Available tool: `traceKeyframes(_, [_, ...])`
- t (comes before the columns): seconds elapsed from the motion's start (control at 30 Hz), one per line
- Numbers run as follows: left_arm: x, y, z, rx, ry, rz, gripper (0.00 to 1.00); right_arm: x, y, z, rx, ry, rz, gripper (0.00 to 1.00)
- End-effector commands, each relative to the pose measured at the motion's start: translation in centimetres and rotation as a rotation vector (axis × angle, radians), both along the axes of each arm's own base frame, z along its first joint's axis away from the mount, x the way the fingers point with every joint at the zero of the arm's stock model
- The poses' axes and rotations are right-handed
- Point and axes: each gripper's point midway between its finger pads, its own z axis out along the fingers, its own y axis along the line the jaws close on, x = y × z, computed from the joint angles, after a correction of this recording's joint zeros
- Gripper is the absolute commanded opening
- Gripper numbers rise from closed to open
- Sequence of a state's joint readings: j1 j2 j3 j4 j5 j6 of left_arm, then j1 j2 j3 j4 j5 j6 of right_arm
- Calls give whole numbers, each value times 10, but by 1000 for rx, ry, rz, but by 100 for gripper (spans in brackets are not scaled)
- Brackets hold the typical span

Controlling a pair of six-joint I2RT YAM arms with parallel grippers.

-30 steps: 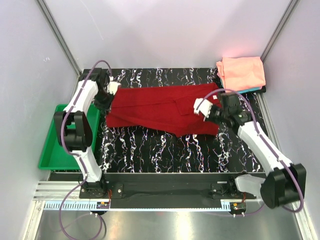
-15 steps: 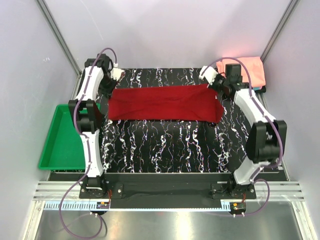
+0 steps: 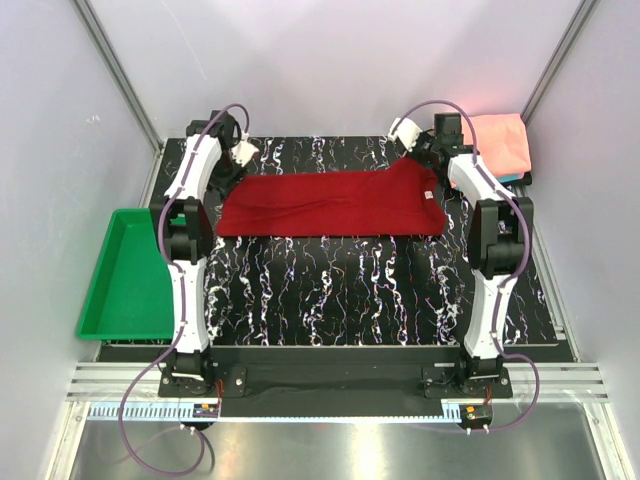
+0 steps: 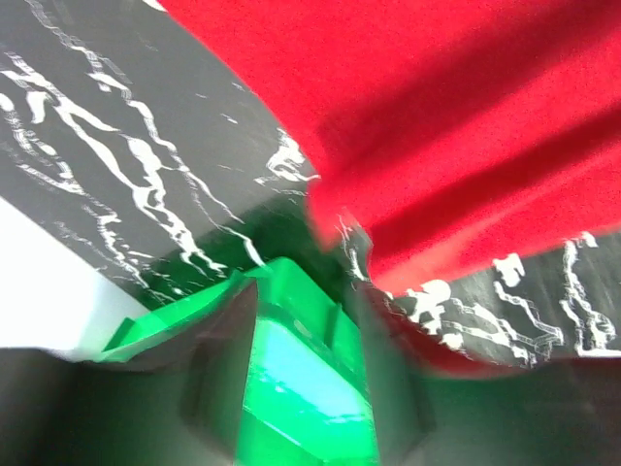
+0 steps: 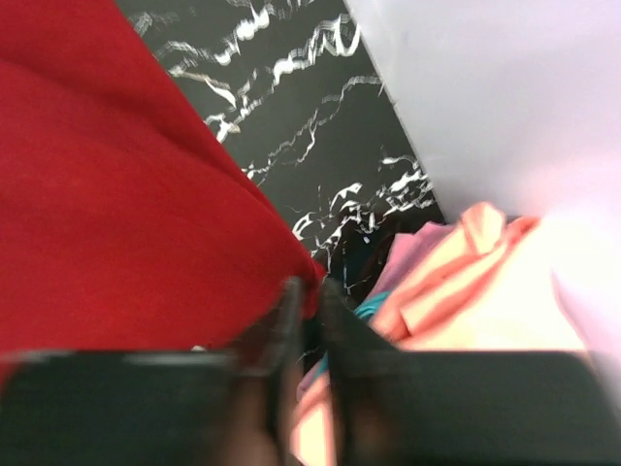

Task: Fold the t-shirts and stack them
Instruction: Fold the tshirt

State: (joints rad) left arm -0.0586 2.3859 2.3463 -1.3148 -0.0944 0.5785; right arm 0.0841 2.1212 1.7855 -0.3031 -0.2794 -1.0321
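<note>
The dark red t-shirt (image 3: 330, 203) lies mostly flat as a long folded band across the far half of the table. My left gripper (image 3: 241, 154) hangs at its far left corner. In the left wrist view the left gripper (image 4: 303, 335) is open, nothing between its fingers, the red cloth (image 4: 437, 126) just beyond. My right gripper (image 3: 410, 135) is at the shirt's far right corner. In the right wrist view the right gripper (image 5: 310, 291) has its jaws narrowly parted, with the red corner (image 5: 146, 194) at their tips. The salmon-pink t-shirt (image 3: 500, 140) lies folded at the back right on a teal one (image 3: 512, 178).
A green tray (image 3: 128, 280) sits off the table's left edge and shows between my left fingers (image 4: 301, 388). Light walls enclose the table at the back and sides. The black marbled tabletop (image 3: 330, 290) runs toward the arm bases.
Both arms swung to the back corners, pulling the bunched red shirt into a flat band. Both grippers went from shut to parted, and the shirt has settled on the table except for its raised far right corner.
</note>
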Motion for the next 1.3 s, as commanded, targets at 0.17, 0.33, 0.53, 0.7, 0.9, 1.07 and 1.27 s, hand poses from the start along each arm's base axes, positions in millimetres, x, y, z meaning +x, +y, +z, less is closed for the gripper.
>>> traceKeyframes(0.17, [48, 7, 90, 41, -407, 144, 68, 32, -33, 91, 82, -258, -294, 57])
traceKeyframes(0.33, [6, -45, 75, -93, -338, 63, 69, -1, -10, 93, 401, -88, -394, 68])
traceKeyframes(0.53, [-38, -84, 13, -215, -72, 79, 64, -42, 42, -1, 628, 456, -431, 65])
traceKeyframes(0.7, [-37, -81, -12, -185, -19, 49, 63, -49, 53, -37, 649, 572, -429, 64])
traceKeyframes(0.9, [-34, -77, -38, -155, 35, 42, 62, -50, 56, -61, 680, 649, -499, 64])
traceKeyframes(1.07, [-36, -81, -55, -163, 89, 53, 62, -44, 55, -75, 651, 650, -521, 64])
traceKeyframes(1.27, [-43, -79, -68, -153, 138, 69, 61, -18, 50, -93, 624, 614, -543, 64])
